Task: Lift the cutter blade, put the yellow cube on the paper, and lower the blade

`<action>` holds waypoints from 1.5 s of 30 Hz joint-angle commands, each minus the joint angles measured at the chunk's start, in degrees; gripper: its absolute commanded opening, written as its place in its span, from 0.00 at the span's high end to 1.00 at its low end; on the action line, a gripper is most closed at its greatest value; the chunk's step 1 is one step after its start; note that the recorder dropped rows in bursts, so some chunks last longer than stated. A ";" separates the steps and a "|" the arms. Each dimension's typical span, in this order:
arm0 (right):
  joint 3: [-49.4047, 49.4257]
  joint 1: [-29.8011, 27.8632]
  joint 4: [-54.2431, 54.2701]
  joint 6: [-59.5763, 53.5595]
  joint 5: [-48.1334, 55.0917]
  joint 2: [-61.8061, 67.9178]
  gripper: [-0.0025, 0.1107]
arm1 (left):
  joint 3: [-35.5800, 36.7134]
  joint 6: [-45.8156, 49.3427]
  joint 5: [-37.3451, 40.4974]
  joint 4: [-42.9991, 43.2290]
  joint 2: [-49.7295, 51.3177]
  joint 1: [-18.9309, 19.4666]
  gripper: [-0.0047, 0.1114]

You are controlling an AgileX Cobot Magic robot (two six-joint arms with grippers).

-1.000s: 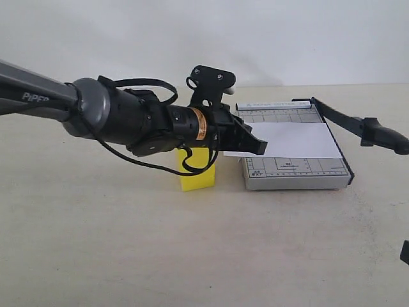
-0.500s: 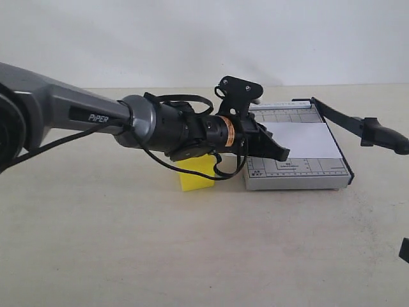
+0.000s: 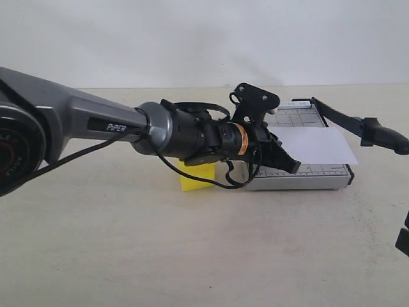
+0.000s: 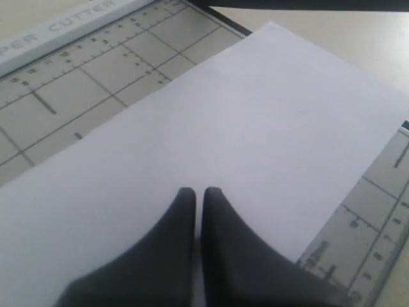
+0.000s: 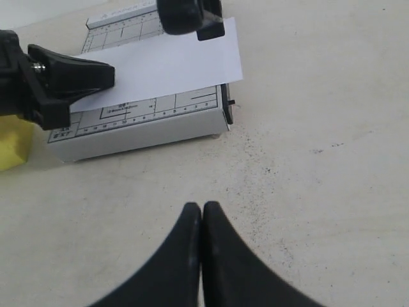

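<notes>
Pale beige tabletop (image 3: 96, 256) w/ a plain white wall behind. A small grey gridded paper-cutter base (image 3: 300, 171) sits right of centre in the ext. view. Its long thin black cutter blade (image 3: 345, 118) is raised. Hinged at the base's far right corner, it slants up & out to the right. It ends in a thick rounded black handle (image 3: 383, 136), in the air beyond the base's edge. A plain white rectangular sheet of paper (image 3: 319, 144) lies flat across the base. Its right end sticks out past the base's right edge, beneath the raised blade.

The grey-&-black left arm (image 3: 96, 121) reaches in from the left, low across the scene. The left gripper (image 3: 293, 165) has its two black fingers pressed together, nothing btwn them. Its wrist view shows the tips close over the paper's left portion, but contact can't be told.

A bright yellow solid cube (image 3: 197, 178) stands on the tabletop just left of the base, not on the paper. It's partly hidden behind the left arm.

The right gripper (image 5: 202, 208) also has its fingers pressed together, holding nothing. It hovers above bare tabletop, well apart from the base's near right corner. In the ext. view only a dark bit of it shows at the right edge.
</notes>
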 commanded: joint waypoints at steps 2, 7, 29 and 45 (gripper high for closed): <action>-0.03 0.00 -0.38 -0.07 -0.82 -0.03 0.98 | -2.81 -0.19 4.85 0.70 3.11 -1.94 0.92; -0.03 0.00 -0.71 -0.07 -0.82 -0.03 0.98 | -6.67 -1.42 8.99 0.29 5.19 -2.05 0.92; -0.03 0.00 -3.16 0.34 -1.84 -0.03 0.98 | -8.45 -3.66 5.69 -2.37 -2.44 -2.05 0.92; -0.03 0.00 -3.72 0.22 1.33 -0.03 0.98 | 23.45 -3.80 -3.94 -2.37 -29.45 -4.41 0.92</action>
